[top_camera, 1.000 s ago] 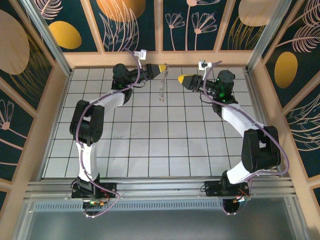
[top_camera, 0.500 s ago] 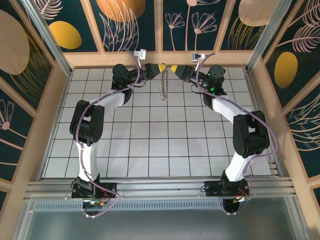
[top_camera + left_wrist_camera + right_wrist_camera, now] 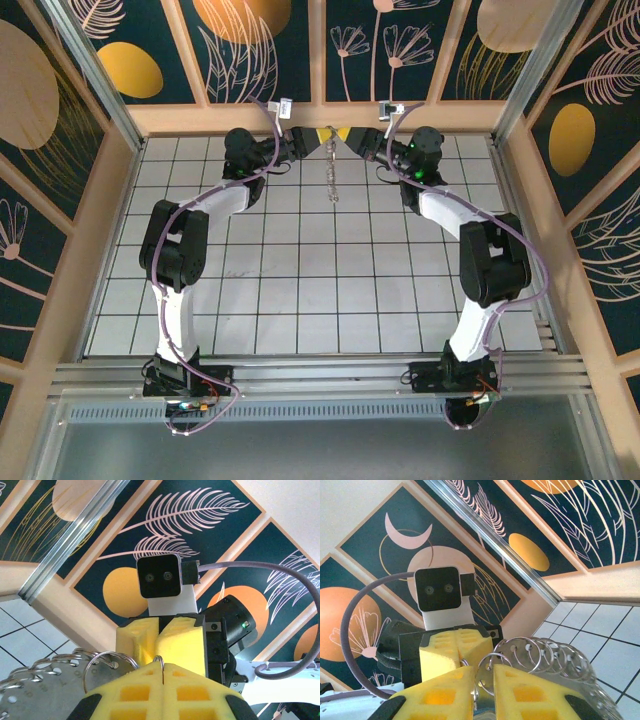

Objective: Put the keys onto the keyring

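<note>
Top external view: right pincer (image 3: 347, 139) has swung up and left, jaws narrowing, grip indeterminate. Left pincer (image 3: 318, 141) clenches keyring (image 3: 330, 175). Ring opening is probably next.

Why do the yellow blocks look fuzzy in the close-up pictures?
Left wrist view: the left gripper's fingers sit too near the lens, so they blur, as does the keyring. Right wrist view: the right gripper's fingers likewise. Top view: sharp, evenly lit.
</note>
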